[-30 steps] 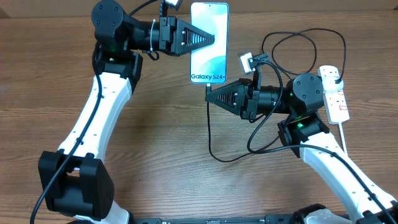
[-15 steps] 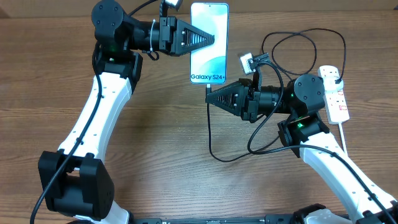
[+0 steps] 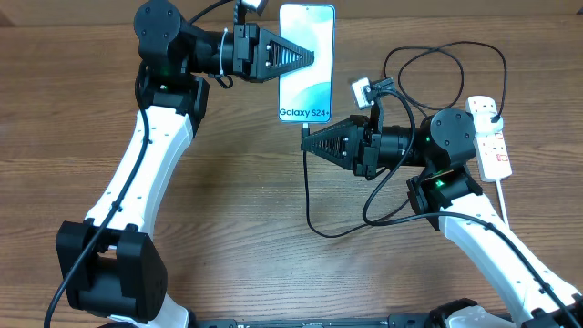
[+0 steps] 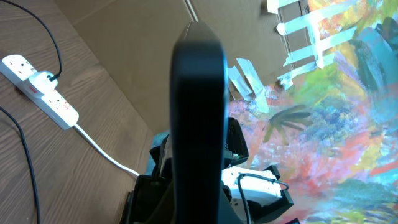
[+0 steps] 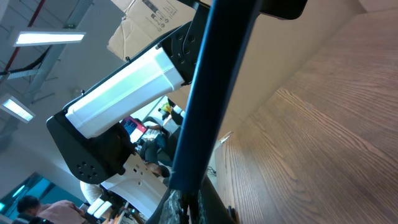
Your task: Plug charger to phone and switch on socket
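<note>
The phone (image 3: pixel 310 91) with its lit light-blue screen is held up at the table's far middle, my left gripper (image 3: pixel 312 60) shut on its left edge. In the left wrist view the phone (image 4: pixel 199 112) shows edge-on as a dark bar. My right gripper (image 3: pixel 307 141) is shut on the charger's connector tip, right at the phone's bottom edge. The black charger cable (image 3: pixel 307 191) drops from there, loops back and runs to the socket (image 3: pixel 492 141) at the far right. In the right wrist view the phone's edge (image 5: pixel 214 87) rises straight from my closed fingers.
The charger cable (image 3: pixel 446 55) loops loosely on the table behind the right arm. The socket's thick white cord (image 3: pixel 504 196) trails toward the front right. The socket (image 4: pixel 43 93) also lies in the left wrist view, at the left.
My right gripper has stayed still at the phone's bottom edge with the connector. The left arm and phone have held still.
</note>
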Robot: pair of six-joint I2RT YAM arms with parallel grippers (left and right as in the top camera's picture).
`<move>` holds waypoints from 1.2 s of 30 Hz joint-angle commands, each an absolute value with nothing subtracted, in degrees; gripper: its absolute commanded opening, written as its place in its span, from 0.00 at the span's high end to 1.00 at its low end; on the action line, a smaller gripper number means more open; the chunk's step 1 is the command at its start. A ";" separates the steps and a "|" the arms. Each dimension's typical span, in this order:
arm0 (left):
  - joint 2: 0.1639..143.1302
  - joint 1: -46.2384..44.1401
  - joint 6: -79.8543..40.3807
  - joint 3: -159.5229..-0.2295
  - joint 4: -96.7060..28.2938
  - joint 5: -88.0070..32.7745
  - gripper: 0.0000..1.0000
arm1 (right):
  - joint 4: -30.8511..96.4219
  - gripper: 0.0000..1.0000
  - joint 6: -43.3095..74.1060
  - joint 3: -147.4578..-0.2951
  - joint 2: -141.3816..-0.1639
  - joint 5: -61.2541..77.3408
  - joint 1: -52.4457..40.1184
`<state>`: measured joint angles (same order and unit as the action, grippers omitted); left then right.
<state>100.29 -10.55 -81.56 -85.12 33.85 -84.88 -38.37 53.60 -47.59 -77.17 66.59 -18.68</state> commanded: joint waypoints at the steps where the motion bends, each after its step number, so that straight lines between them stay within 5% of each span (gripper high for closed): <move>1: 99.22 -11.31 -82.56 -86.41 33.21 -84.07 0.96 | -38.52 0.96 53.80 -49.25 -77.01 66.00 -18.31; 36: 99.22 -11.16 -79.24 -86.41 33.01 -85.67 0.96 | -38.54 0.96 54.06 -49.25 -77.01 65.43 -18.28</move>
